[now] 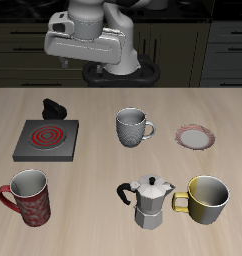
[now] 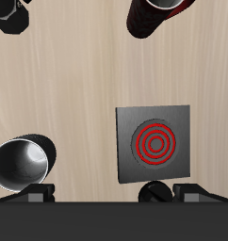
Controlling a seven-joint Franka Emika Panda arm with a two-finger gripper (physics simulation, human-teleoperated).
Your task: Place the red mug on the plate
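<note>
Dark red with pale speckles, the red mug (image 1: 28, 197) stands upright near the front edge of the wooden surface (image 1: 93, 110), in front of the square grey burner (image 1: 47, 139), well apart from the plate (image 1: 195, 136), which lies flat farther back across the surface, beside the grey-white patterned mug (image 1: 131, 126). A metal moka pot (image 1: 148, 201) and a yellow mug (image 1: 207, 198) stand close together near the front edge. The gripper (image 1: 85, 40) hangs high over the back of the surface, holding nothing; how far its jaws are parted I cannot tell.
</note>
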